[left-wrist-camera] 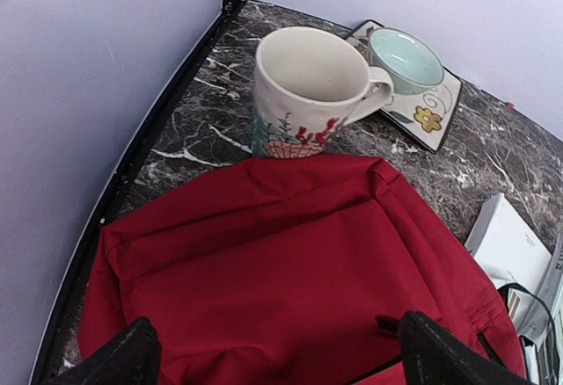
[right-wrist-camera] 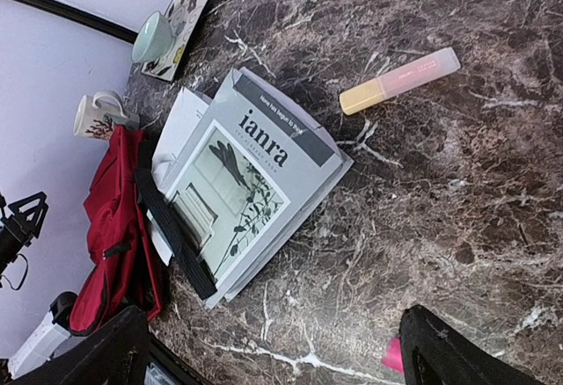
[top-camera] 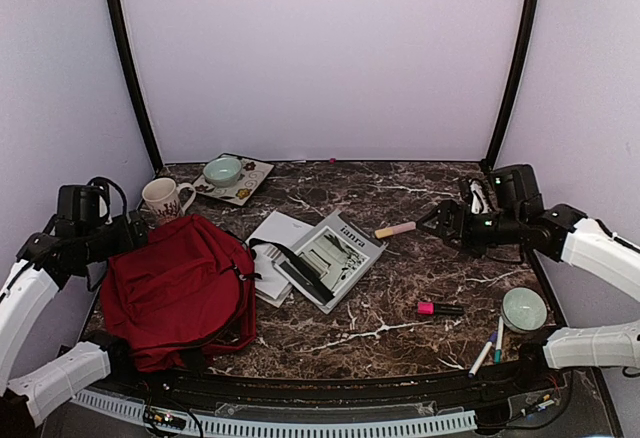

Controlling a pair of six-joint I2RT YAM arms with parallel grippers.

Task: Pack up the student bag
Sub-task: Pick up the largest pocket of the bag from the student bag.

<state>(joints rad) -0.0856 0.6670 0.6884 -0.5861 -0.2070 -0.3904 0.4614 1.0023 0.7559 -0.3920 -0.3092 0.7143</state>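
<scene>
Both hands are spread wide and empty. The student bag (top-camera: 170, 293) lies flat on the desk (top-camera: 420, 268) directly under the left hand (left-wrist-camera: 281, 357) — can't tell if it's unzipped, so I'd sort the opening first. The magazine (right-wrist-camera: 242, 183) sits just ahead of the right hand (right-wrist-camera: 268, 350) with a bag strap (right-wrist-camera: 176, 236) across it — slide that strap off before pinching an edge.

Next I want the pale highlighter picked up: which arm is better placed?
Right. The right hand, open, points at the highlighter just ahead of it; the left hand is far off, over the student bag.
</scene>
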